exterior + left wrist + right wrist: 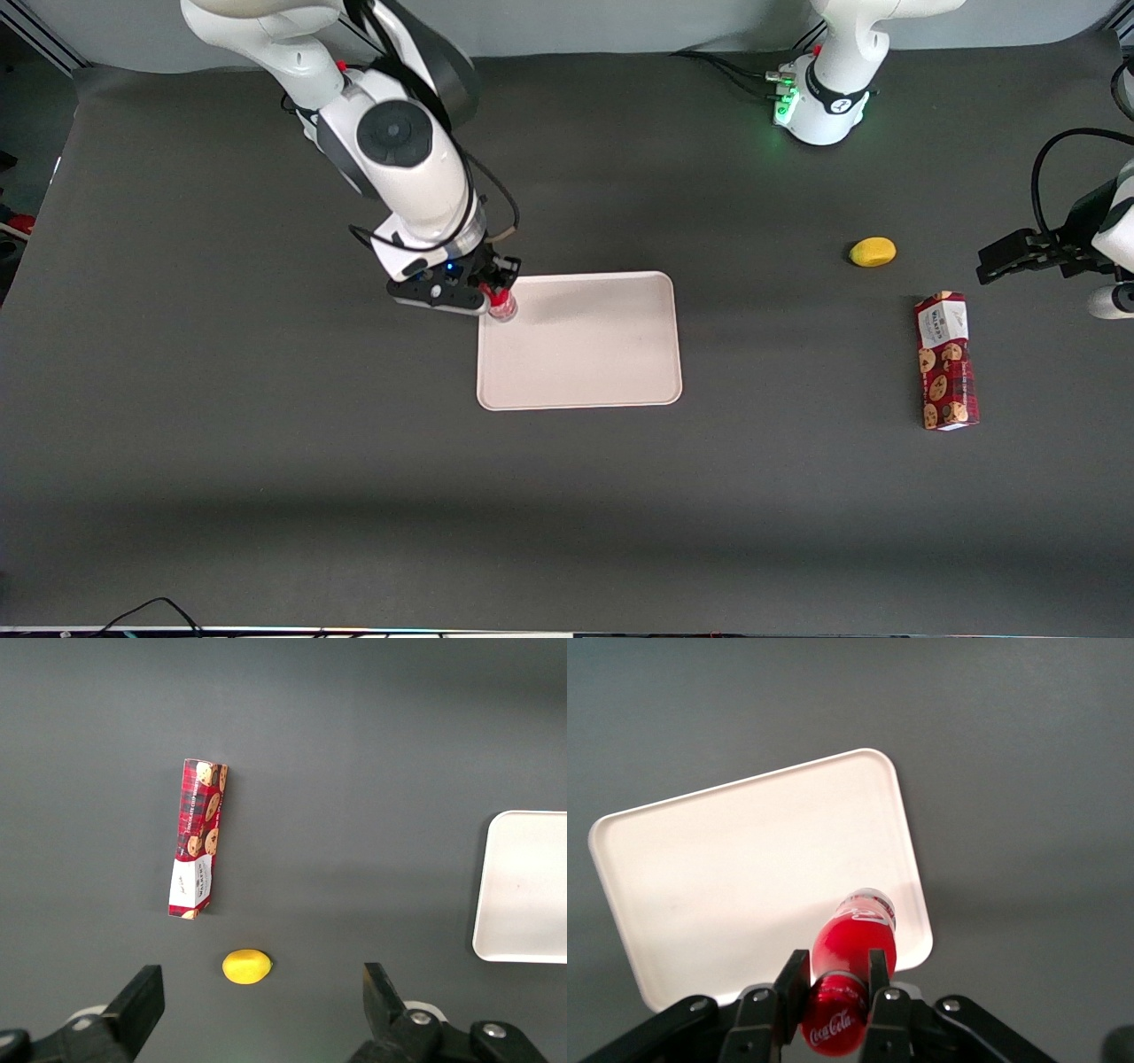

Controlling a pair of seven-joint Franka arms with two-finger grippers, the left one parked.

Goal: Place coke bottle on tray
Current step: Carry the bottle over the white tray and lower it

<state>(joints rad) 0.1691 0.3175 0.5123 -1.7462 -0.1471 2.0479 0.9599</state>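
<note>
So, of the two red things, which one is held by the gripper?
The coke bottle: the gripper is shut on it above the tray corner. The long red cookie box lies untouched toward the parked arm's end.

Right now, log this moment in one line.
tool: shut on coke bottle | position: above tray corner | bottle: not released

White "Coca-Cola" script is showing on the red coke bottle [849, 970], once near the neck and once, smaller, toward its base; the gripper [835, 979] is clamping it above the tray [691, 868]. The cookie box [198, 837] is carrying a white label whose print cannot be read.
</note>
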